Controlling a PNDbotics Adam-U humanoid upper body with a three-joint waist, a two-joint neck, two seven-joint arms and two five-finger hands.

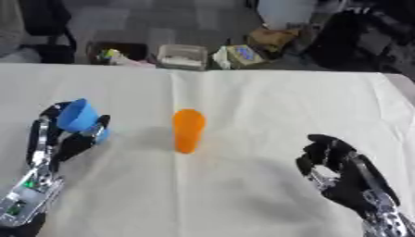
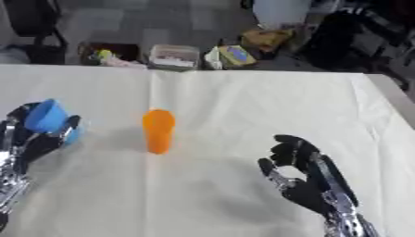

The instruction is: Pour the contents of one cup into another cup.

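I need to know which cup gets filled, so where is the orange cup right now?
The orange cup stands upright near the middle of the table, right of the blue cup held in the left hand.

Cups: two in all.
Blue cup (image 1: 78,115): one, tilted, in the left robot hand (image 1: 50,139), fingers curled round it.
Orange cup (image 1: 188,130): one, upright, near mid-bench, apart from both hands.
Robot hands: two. Left one at the left edge; right robot hand (image 1: 336,164) low on the right, fingers relaxed, holding nothing.
Bench (image 1: 267,106): one, under a pale cloth with one crease running down the middle.
Floor clutter beyond the far edge: one clear lidded box (image 1: 181,56); other packets and bags, too jumbled to count.
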